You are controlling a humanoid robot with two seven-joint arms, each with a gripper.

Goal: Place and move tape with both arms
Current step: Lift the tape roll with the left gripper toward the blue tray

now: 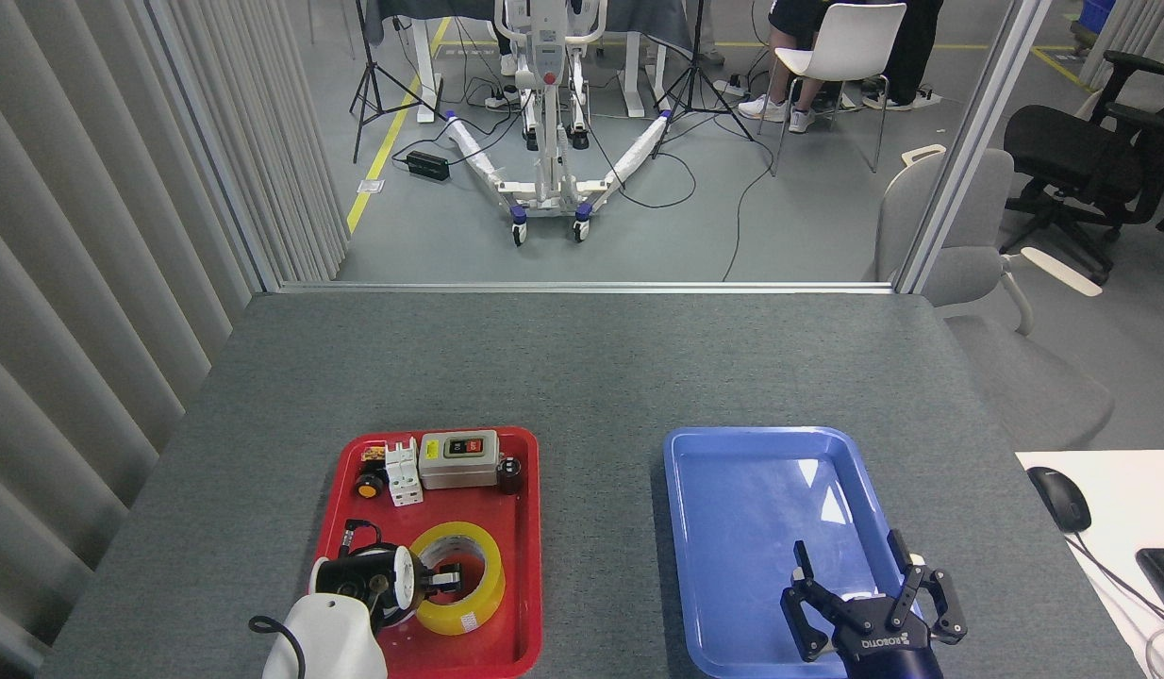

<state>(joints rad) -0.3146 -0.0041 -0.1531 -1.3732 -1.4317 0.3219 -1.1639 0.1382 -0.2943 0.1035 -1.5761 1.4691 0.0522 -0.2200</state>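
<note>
Gripping the tape roll [456,577] through its white core, the left end effector [438,581] pinches the wall inside the red tray [523,528]. The roll looks light, rigid, slick-sided; translucent yellow. The right end effector [870,604] hovers splayed, empty, over the blue tray [733,453].

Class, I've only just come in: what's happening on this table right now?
A two-armed robot is working over two trays. Its left gripper reaches into the hole of the yellow tape roll in the red tray, with fingers at the roll's wall; whether the tape is lifted is unclear. The right gripper hangs open over the blue tray, which holds nothing.
</note>
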